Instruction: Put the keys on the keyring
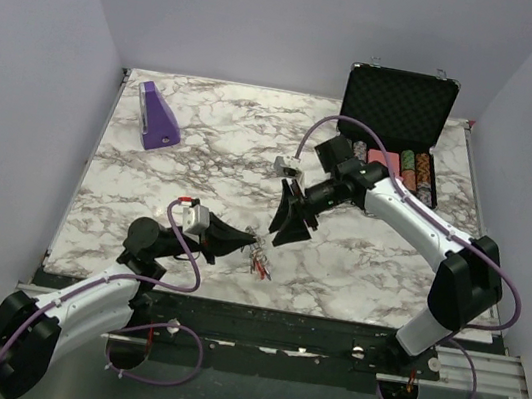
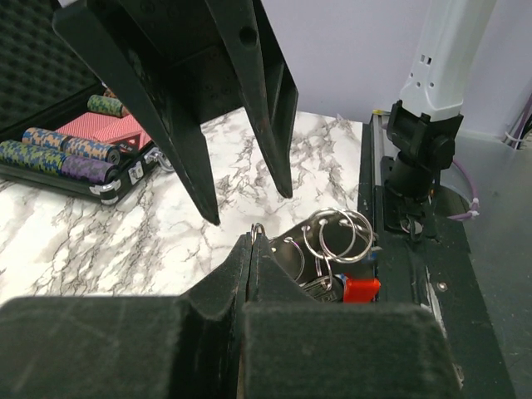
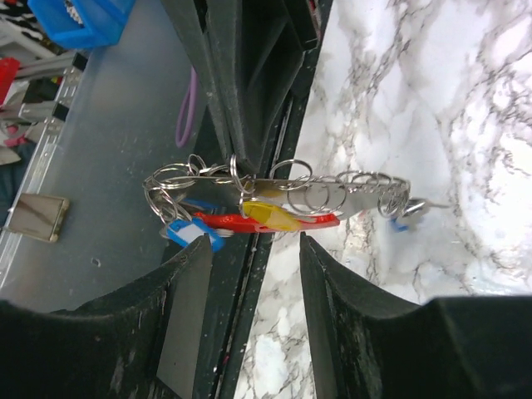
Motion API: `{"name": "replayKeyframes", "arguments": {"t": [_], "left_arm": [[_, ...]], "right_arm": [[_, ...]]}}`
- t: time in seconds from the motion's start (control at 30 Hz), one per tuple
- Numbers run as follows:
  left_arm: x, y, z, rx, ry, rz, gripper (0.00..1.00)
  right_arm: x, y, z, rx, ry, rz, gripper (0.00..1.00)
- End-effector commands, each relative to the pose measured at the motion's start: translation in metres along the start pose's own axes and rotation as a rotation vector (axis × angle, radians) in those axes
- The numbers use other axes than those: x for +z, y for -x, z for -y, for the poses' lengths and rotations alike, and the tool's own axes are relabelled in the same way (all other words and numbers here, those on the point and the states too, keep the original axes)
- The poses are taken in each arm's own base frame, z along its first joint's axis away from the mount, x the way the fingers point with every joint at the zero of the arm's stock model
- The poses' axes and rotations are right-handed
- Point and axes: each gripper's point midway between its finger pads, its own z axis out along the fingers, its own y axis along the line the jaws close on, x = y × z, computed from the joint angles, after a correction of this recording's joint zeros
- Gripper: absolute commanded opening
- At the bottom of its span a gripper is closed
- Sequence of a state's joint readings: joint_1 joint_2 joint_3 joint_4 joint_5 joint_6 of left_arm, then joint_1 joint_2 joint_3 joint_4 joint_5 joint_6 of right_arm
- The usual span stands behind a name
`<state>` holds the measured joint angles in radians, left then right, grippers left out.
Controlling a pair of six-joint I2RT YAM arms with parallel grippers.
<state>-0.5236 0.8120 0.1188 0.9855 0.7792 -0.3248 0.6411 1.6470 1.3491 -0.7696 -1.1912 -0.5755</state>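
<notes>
The keyring (image 1: 259, 258) is a bunch of thin metal rings with a red crescent piece (image 3: 249, 223) and a grey metal tag (image 3: 332, 188). A yellow-headed key (image 3: 270, 215) and blue-headed keys (image 3: 186, 232) hang in the bunch. My left gripper (image 1: 242, 244) is shut on one thin ring (image 2: 257, 231) and holds the bunch well above the table near the front edge. The rings (image 2: 337, 237) and the red piece (image 2: 362, 288) show past its fingers. My right gripper (image 1: 287, 227) is open and empty, its fingers (image 3: 187, 307) straddling the space just short of the bunch.
An open black case (image 1: 399, 104) with rows of poker chips (image 2: 58, 145) stands at the back right. A purple wedge-shaped object (image 1: 158, 117) sits at the back left. The table's front edge and a black rail (image 2: 399, 274) lie a little in front of the bunch.
</notes>
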Motion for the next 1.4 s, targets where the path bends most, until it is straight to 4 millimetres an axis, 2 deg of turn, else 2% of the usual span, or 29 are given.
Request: {"name": "replayKeyframes", "arguments": {"t": [0.0, 0.2, 0.67, 0.87, 1.37], "left_arm": [[0.002, 0.01, 0.005, 0.043, -0.036, 0.022, 0.0], [0.003, 0.011, 0.005, 0.045, -0.04, 0.023, 0.0], [0.003, 0.013, 0.005, 0.044, -0.043, 0.029, 0.0], [0.003, 0.013, 0.005, 0.043, -0.039, 0.03, 0.0], [0.003, 0.017, 0.001, 0.054, -0.017, 0.049, 0.0]], "right_arm": [[0.007, -0.002, -0.013, -0.016, 0.044, -0.021, 0.54], [0.014, -0.001, -0.015, -0.007, 0.051, -0.023, 0.53], [0.017, 0.009, 0.002, -0.011, -0.048, -0.009, 0.46], [0.017, 0.007, 0.002, -0.002, -0.044, -0.01, 0.28], [0.023, 0.002, 0.005, 0.004, -0.056, -0.034, 0.3]]}}
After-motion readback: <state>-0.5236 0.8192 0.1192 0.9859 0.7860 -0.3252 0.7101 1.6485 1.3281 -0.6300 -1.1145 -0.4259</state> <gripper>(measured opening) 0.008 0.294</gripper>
